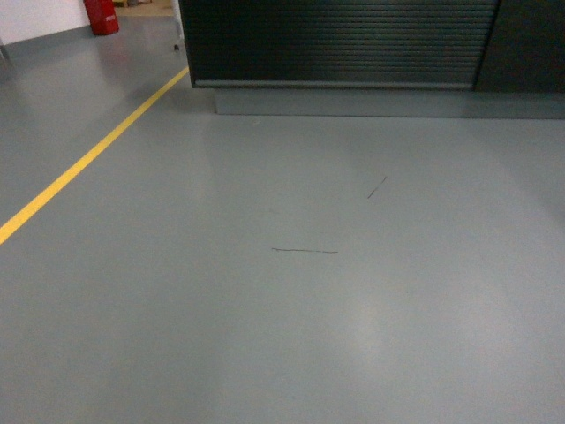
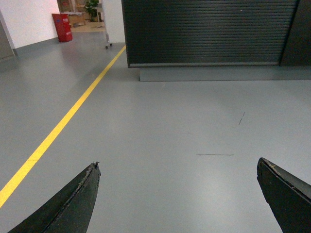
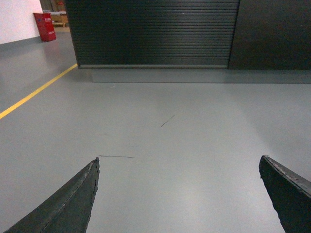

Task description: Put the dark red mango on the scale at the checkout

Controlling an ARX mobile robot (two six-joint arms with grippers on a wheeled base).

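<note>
The checkout worktop (image 1: 340, 40) stands at the far side, a dark block with a horizontally ribbed front panel above a smooth grey plinth; neither mango nor scale shows in any view. Left tool (image 2: 177, 199) and right tool (image 3: 177, 199) hang spread wide, released and holding nothing, their matte black tapered fingers (image 2: 73, 204) over glossy grey floor (image 1: 282, 309) crossed by a yellow line (image 1: 88, 159) at left.

Dark black-brown checkout counter front (image 1: 340, 40), horizontally ribbed. Glossy grey floor (image 1: 291, 318) with diagonal yellow painted line (image 1: 84, 162) and thin dark scuff marks (image 1: 305, 251). Red bin (image 1: 102, 15) far left. Black gripper fingers (image 2: 73, 204).
</note>
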